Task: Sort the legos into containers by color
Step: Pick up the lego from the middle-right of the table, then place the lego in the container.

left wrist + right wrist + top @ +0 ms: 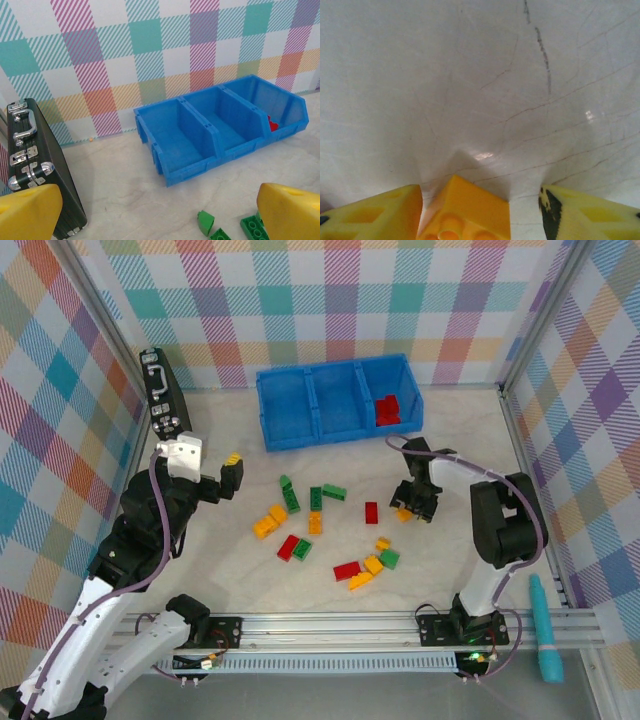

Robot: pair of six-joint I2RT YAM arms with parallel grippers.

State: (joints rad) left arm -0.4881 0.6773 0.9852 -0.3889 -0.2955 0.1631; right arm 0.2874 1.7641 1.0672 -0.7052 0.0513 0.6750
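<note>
A: Start big. What carries it all?

B: The table [450, 570], pale and marbled, walled with plaid on three sides. The containers [300, 438] sit at its far edge, about the middle: three joined blue bins. A black case [162, 395] stands at the far left corner.

A: And the arms?

B: The left arm [130, 540] rises from the near left corner, with its wrist held high and its nose towards the far edge. The right arm [500, 520] stands at the near right, elbow up beside the right wall. Its forearm reaches inward and tips down to the table.

A: The tools?

B: The left gripper [232, 472] is spread wide, and its yellow fingers [30, 212] have nothing between them. The right gripper [410, 508] is down on the table right of centre, straddling an orange brick [465, 210]. One finger [375, 215] touches the brick's side. The other [590, 215] stands off, with a strip of table between, so the jaws are apart and not clamped.

A: Room to move?

B: Bare table lies between that gripper and the containers, and along the right edge.

A: The bricks?

B: Red bricks [387, 410] lie in the right compartment. The loose legos [316, 498] are scattered mid-table, between the two grippers and towards the near edge.
</note>
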